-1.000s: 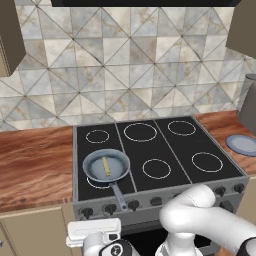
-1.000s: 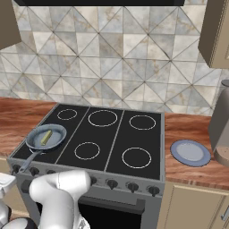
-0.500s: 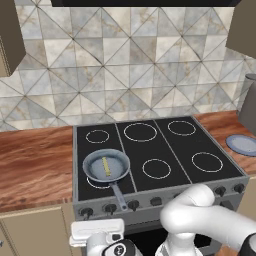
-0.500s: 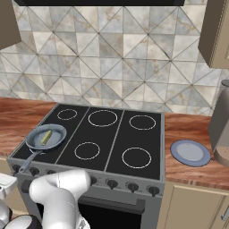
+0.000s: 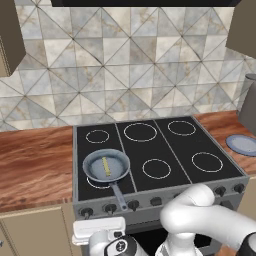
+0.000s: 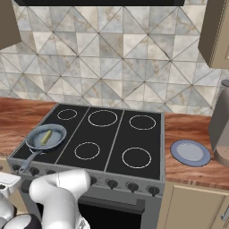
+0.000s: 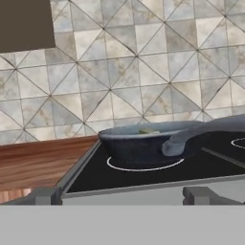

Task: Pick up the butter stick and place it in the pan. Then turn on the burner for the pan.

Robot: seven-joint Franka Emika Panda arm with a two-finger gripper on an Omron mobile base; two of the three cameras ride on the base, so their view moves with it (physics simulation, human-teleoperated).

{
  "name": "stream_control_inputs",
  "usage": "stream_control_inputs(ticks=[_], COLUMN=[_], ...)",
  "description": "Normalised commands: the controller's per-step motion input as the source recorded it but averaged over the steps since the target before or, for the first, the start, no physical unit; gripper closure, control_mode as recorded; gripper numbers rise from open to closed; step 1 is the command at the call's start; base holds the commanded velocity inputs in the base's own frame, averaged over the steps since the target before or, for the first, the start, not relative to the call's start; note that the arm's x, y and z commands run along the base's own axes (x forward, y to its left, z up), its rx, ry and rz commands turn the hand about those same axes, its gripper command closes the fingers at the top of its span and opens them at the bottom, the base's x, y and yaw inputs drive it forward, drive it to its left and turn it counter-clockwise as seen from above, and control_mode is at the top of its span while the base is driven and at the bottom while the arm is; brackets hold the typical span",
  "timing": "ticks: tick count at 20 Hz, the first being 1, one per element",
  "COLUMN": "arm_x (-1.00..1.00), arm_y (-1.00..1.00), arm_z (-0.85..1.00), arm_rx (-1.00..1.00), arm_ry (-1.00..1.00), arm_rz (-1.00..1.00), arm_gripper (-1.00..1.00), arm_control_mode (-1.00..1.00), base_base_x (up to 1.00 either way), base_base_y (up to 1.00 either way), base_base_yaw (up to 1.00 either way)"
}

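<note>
In the left base view the pan (image 5: 106, 166) sits on the front left burner (image 5: 100, 181) of the black stove (image 5: 155, 150), close to the stove's left edge and front edge, its handle (image 5: 119, 195) pointing toward the row of knobs (image 5: 133, 204). The butter stick (image 5: 106, 166) lies inside the pan's bowl. The other five rings are bare, and the wooden desk (image 5: 35, 165) stretches open to the left; a blue-grey plate (image 5: 242, 144) lies on the desk at the right. The gripper (image 5: 100, 232) hangs low in front of the stove, below the knobs; whether its fingers are released or clenched cannot be told. In the right base view the pan (image 6: 45, 137) holds the butter stick (image 6: 46, 138) at the stove's front left corner, well apart from the plate (image 6: 190, 152), which lies beside a grey pot (image 6: 222, 129). In the hand view the pan (image 7: 148, 141) stands over its burner (image 7: 143, 166) near the stove's front edge, its handle (image 7: 201, 130) reaching right, with a sliver of butter stick (image 7: 149, 130) above the rim.
</note>
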Motion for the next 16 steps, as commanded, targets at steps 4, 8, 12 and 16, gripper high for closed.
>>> stream_control_inputs(ticks=[4,8,12,16], arm_x=[0.10,0.10,0.09,0.10], arm_y=[0.09,0.20,0.21,0.03], arm_z=[-0.29,-0.23,-0.15,-0.12], arm_rx=[-0.02,-0.01,0.00,0.00], arm_ry=[0.00,0.00,0.00,0.00], arm_rz=[0.00,0.00,0.00,0.00], arm_gripper=[-1.00,-1.00,-1.00,-1.00], arm_control_mode=[-1.00,-1.00,-1.00,-1.00], base_base_x=[0.00,0.00,0.00,0.00], base_base_y=[0.00,0.00,0.00,0.00], base_base_yaw=[0.00,0.00,0.00,0.00])
